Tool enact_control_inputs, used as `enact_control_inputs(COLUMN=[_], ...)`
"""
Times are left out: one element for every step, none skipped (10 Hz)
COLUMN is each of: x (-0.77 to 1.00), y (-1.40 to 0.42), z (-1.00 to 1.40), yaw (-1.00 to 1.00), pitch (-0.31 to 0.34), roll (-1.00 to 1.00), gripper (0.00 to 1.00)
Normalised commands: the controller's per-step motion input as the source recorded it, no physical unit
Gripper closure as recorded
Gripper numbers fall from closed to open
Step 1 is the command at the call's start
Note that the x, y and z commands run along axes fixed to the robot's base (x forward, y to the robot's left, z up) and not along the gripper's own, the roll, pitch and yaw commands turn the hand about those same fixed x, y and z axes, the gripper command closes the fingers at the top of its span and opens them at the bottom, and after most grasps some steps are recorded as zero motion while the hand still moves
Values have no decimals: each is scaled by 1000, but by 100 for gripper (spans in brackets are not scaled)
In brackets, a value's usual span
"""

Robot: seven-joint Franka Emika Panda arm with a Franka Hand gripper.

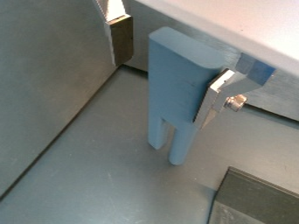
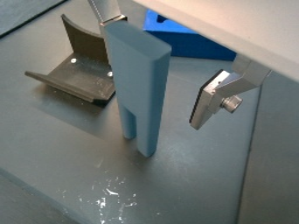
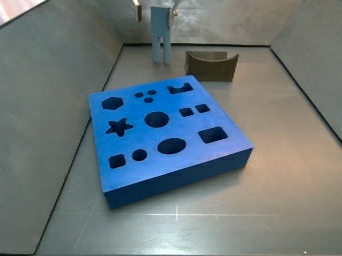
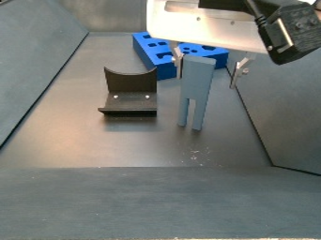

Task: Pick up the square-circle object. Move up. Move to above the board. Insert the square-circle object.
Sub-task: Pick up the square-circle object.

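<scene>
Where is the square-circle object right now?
The square-circle object stands upright on the floor, prongs down, between the end effector fingers. In a side view it is beside the dark U-shaped block, with the board behind it.

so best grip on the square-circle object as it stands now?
Take the square-circle object at its solid upper slab, from above, fingers on the two narrow side edges. It stands upright on its two prongs, so the top is free and the forked lower end gives less surface. The gripper already straddles that upper part, fingers either side; whether they touch it I cannot tell.
</scene>
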Motion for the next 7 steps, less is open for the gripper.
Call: enact_control_inputs(x=[283,89,0,123,0,0,0], y=[14,0,9,77,0,-26,0], z=[117,51,0,0,0,0,0], yaw=[0,0,0,20,0,0,0], pitch=[11,0,0,14,0,0,0], roll=[-69,-27,-10,-91,0,24,0], gripper=[0,0,0,0,100,100,100])
